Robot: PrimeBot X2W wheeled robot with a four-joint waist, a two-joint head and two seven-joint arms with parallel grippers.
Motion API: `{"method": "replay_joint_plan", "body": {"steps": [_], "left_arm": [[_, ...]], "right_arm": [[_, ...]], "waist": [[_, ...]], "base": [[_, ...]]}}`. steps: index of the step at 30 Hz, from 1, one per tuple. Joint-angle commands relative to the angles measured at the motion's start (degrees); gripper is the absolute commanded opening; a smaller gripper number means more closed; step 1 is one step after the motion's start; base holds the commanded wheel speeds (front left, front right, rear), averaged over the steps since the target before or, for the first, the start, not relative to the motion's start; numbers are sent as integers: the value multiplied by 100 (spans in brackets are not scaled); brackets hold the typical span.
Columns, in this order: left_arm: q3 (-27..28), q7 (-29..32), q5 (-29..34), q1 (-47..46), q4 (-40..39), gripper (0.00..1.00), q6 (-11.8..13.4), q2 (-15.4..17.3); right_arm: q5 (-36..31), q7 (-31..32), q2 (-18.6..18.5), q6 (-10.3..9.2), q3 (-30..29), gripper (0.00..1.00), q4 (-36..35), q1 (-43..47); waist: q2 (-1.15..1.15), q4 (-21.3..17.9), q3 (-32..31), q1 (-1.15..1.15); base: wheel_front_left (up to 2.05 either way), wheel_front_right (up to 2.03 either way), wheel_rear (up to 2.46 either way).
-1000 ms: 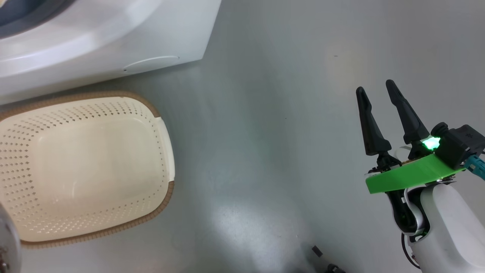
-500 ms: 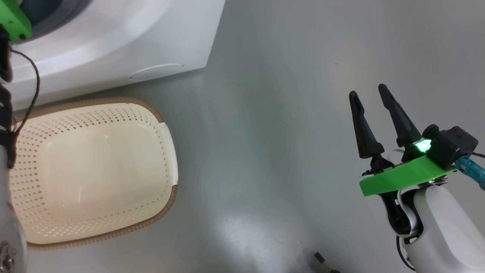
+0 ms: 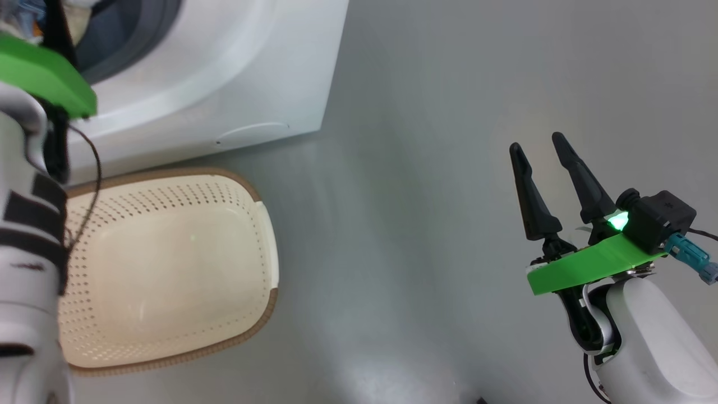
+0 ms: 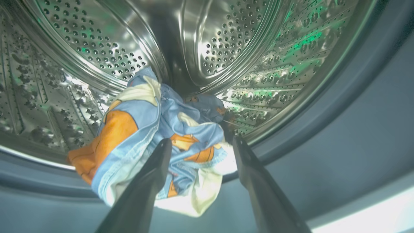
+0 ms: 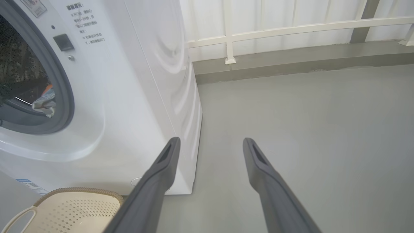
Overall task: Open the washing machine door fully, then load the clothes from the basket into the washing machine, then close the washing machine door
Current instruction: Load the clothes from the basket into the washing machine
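The clothes (image 4: 155,139) lie at the drum (image 4: 226,38) lip, my left pincer (image 4: 202,142) wide before them, right pincer (image 3: 535,142) wide too — basket (image 3: 263,224) bare, so next I'd withdraw and shut the door.

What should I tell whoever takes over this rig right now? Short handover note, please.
Left gripper: open at the drum mouth, gripping nothing.
Right gripper: open, empty, above the floor to the right of the washing machine.
Clothes: bunched at the drum's front lip, seemingly partly over the grey ring.
Basket: empty, on the floor in front of the machine.
Done: loading.
Left: perhaps nudge the clothes deeper, withdraw the left arm, close the door.
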Motion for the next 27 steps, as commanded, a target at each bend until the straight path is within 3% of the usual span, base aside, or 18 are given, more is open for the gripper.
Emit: {"method": "replay_joint_plan", "body": {"steps": [1,27], "left_arm": [[42,-75,-30,229,-165,100,-45,190],[605,-112,-162,4357,-3043,100,-289,-409]], "right_arm": [[52,-46,-54,43,100,100,-82,94],[246,-46,-287,43,325,100,428,737]], "waist": [[0,133,-254,0],[0,891,-2549,0]], "base": [[0,0,0],[0,0,0]]}}
